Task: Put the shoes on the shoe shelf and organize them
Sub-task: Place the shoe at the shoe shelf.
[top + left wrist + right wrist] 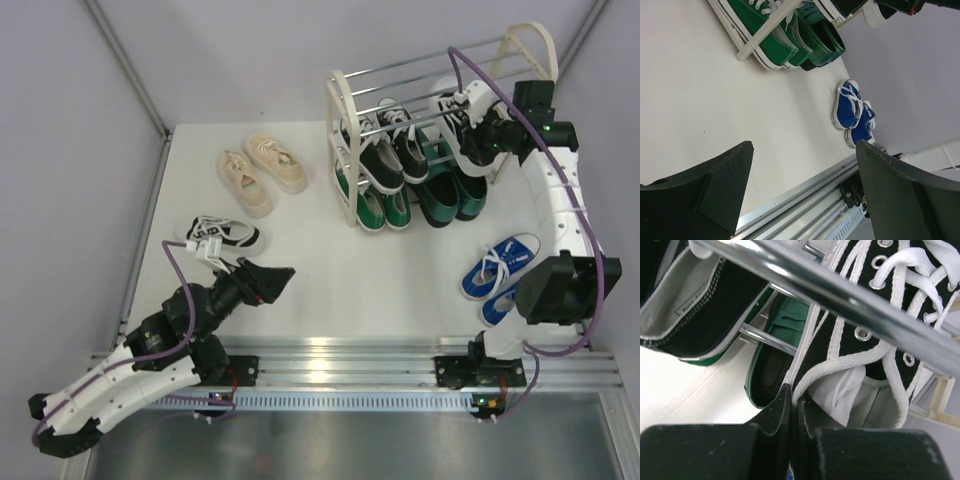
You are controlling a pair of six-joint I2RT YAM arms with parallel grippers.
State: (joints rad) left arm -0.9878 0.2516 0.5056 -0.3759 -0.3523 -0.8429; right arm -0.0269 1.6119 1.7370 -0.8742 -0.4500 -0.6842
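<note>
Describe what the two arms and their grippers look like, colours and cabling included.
Both arms have white link shells, seen on the left arm and the right arm, with black joint housings. A purple cable runs along each. The left gripper and the right gripper have matte black, wedge-shaped fingers.

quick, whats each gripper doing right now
left gripper: open, empty
right gripper: closed, tips at the white lace of the black sneaker; cannot tell if it pinches the lace
</note>
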